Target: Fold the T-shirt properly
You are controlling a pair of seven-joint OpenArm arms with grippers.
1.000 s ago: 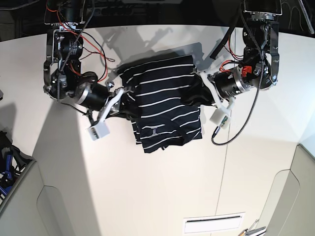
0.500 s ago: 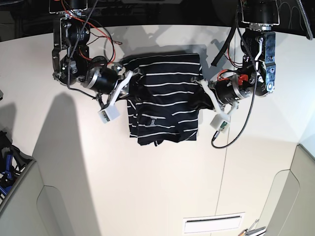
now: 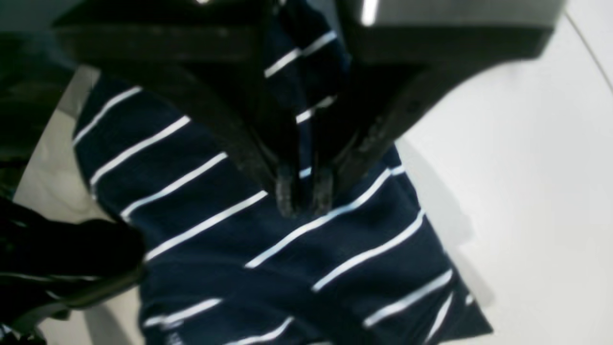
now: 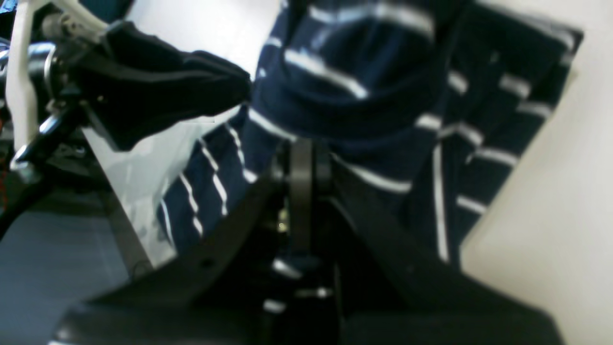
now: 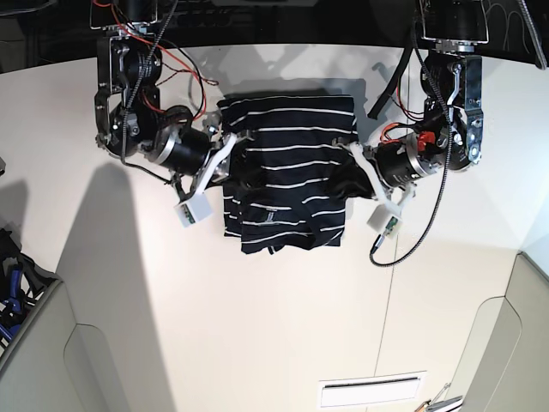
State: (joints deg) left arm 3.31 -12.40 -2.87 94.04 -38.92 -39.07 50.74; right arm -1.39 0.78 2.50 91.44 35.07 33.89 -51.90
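From the base view I count one T-shirt [image 5: 292, 176], folded into a rough rectangle of dark navy cloth with thin white stripes, lying on the white table [image 5: 257, 326] toward its far side, between my two arms. A small white label shows on its near half, something neither wrist camera gives me sharply. The left gripper [image 5: 353, 151] meets the shirt's right edge and the right gripper [image 5: 232, 146] meets its left edge; from this height I cannot tell how their jaws stand. In the left wrist view the two black, tapering fingers [image 3: 286, 191] come down nearly together, the jaws narrow, pinching a raised fold of the striped cloth that runs up between them. The soft knit spreads below them onto the smooth table, and a dark blurred shape sits at the lower left. In the right wrist view the picture is blurry: the jaws are closed together right at the shirt's bunched edge, though whether cloth is caught between them I cannot tell. Beyond lie several wrinkled layers of stripes, and the other arm's black gripper reaches the cloth from the upper left.
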